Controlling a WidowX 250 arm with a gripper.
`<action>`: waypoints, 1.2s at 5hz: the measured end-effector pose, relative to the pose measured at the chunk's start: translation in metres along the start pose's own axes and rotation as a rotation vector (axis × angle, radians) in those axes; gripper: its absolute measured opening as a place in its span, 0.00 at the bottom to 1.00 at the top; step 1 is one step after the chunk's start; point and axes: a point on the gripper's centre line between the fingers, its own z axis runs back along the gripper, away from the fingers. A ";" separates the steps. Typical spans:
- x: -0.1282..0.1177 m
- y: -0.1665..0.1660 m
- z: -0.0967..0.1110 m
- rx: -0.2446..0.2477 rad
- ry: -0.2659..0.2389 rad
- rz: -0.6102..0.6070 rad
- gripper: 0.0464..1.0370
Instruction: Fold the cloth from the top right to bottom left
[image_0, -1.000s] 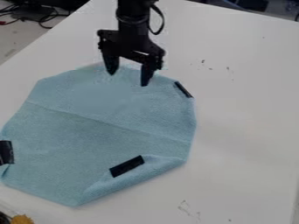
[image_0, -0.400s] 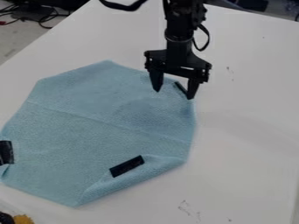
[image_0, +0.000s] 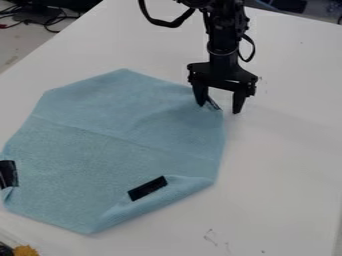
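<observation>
At 2 o'clock, the black two-finger gripper (image_0: 219, 109) partly hides my view of the narrow black tape strip (image_0: 214, 104); I cannot confirm fingertip contact. The frame edge crops the jointed black robot arm (image_0: 222, 42) at 12 o'clock, the wide black tape patch (image_0: 7, 174) at 8, and an unidentifiable small yellow object (image_0: 25, 251) at 7.

Pale blue cloth (image_0: 120, 145), black strips (image_0: 147, 188), white table (image_0: 287, 150).

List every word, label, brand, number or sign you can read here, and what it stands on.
None readable.
Cloth: no lettering visible.
Black strips on it: none visible.
Table: small dark marks, too faint to make out as text.
</observation>
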 end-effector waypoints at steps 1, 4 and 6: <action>0.005 0.000 -0.004 -0.019 0.000 0.006 0.92; 0.009 0.007 -0.007 -0.035 0.007 -0.001 0.18; 0.003 -0.003 0.006 0.060 0.091 0.038 0.02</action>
